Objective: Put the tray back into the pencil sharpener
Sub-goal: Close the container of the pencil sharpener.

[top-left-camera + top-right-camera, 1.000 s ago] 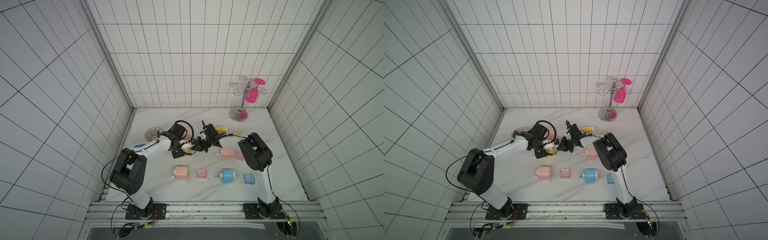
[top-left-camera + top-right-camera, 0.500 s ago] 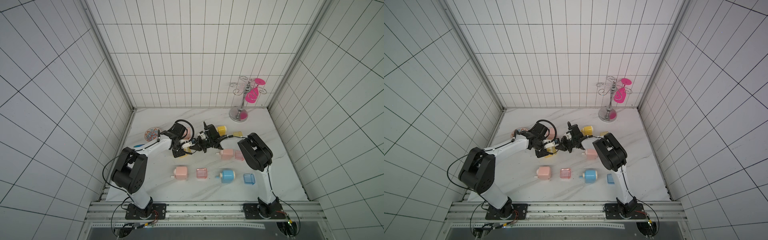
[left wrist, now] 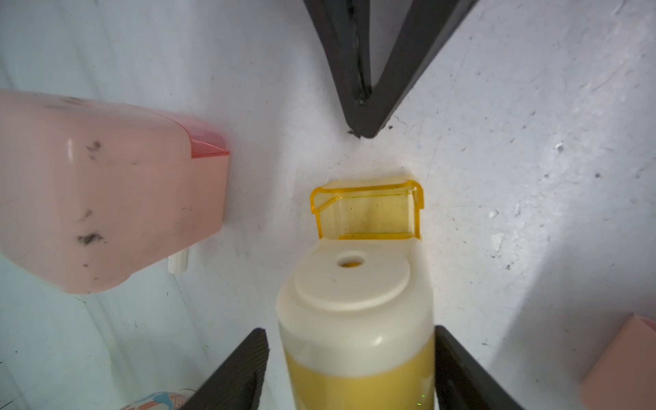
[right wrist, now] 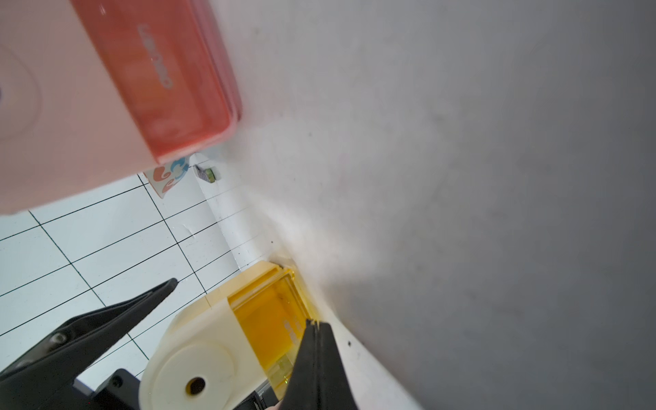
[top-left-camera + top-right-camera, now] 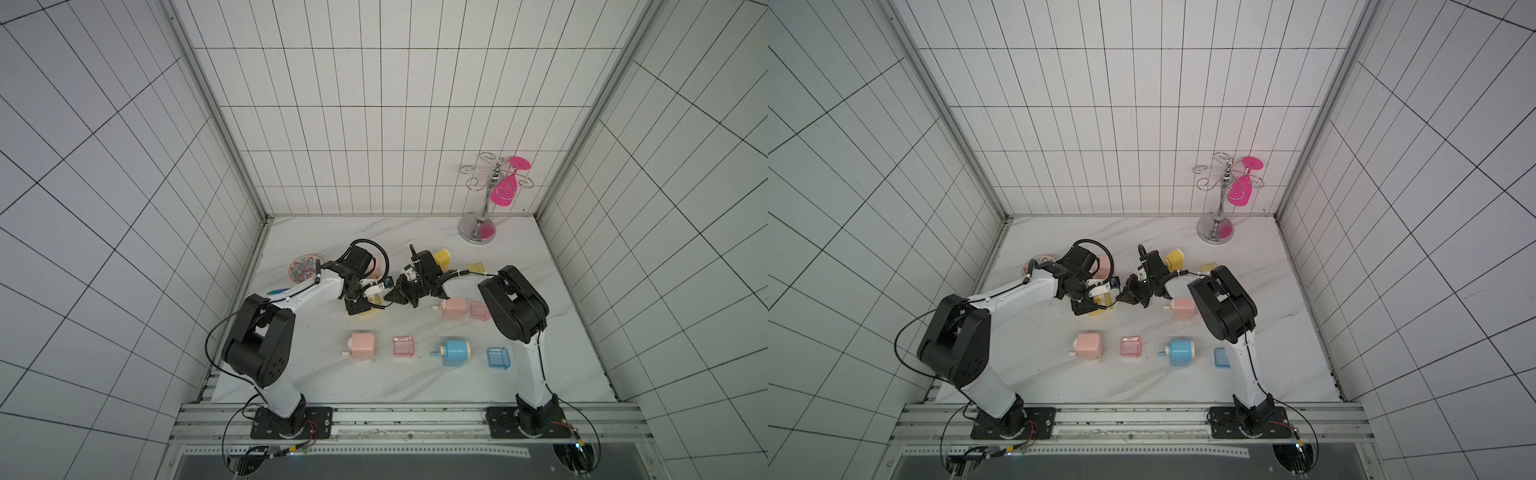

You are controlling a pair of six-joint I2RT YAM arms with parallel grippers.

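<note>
Barely anything has moved since a second ago: both arms keep the same pose, meeting tip to tip around the middle of the counter; the right gripper has crept only slightly. Along the near edge lies a row, left to right: a pink sharpener, a pink tray, a blue sharpener and a blue tray, each apart from its neighbour.

Farther in, the left gripper is clamped on the sides of the yellow sharpener, down at the counter; the yellow tray sits in its slot but sticks partway out toward the right arm. The right gripper's jaws are pressed together with nothing between them; their tip is just off the tray's outer end, a strip of bare counter showing between in the left wrist view. Toward the right edge, a second pink sharpener lies with a second pink tray just beside it.

Beyond the wrists come a third pink sharpener, its red tray pushed in; a second yellow sharpener; a second yellow tray; a patterned plate near the left edge. In the far right corner a metal stand holds a pink glass upside down.
</note>
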